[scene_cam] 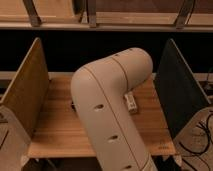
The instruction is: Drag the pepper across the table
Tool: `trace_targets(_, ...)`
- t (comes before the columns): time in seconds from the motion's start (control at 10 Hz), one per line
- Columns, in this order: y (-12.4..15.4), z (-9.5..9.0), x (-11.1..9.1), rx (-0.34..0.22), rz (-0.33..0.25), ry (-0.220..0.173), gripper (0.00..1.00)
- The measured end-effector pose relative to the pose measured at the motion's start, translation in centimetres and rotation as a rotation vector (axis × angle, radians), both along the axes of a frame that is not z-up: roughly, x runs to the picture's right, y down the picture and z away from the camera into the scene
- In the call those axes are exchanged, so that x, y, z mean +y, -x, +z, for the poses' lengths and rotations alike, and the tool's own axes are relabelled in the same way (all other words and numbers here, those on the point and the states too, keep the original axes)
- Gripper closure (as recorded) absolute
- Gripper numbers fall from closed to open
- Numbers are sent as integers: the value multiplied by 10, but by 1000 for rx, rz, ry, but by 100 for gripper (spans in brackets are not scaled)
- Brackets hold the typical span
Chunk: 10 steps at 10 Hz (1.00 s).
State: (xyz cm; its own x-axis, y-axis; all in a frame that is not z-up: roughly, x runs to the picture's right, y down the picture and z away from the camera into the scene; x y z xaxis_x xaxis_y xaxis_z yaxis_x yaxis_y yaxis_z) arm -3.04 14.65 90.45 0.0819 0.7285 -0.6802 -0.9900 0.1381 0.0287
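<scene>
My arm's thick cream link [107, 107] rises from the lower edge and bends over the middle of the table [55, 132], a tabletop of light wooden planks. The gripper is behind this link, over the table's middle, and does not show. The pepper is hidden too. A small dark bit [74, 105] peeks out at the arm's left edge; I cannot tell what it is. A small white block lies on the table at the arm's right side.
A tan wooden panel [25, 95] stands upright along the table's left side and a dark panel [180, 90] along its right. A shelf rail [105, 22] runs across behind. Cables [202, 135] lie on the floor at right.
</scene>
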Motion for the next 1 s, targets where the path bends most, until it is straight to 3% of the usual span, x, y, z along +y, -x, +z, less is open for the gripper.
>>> trace_targets(0.1,2,-1,2,-10,-3,1,92)
trace_targets(0.3,8,-6,2,-32,-1,-1,100)
trace_targets(0.6,14,-21,0,-62,3,13,100)
trace_targets(1.0,-15,-34,24,-14,-37,110,100)
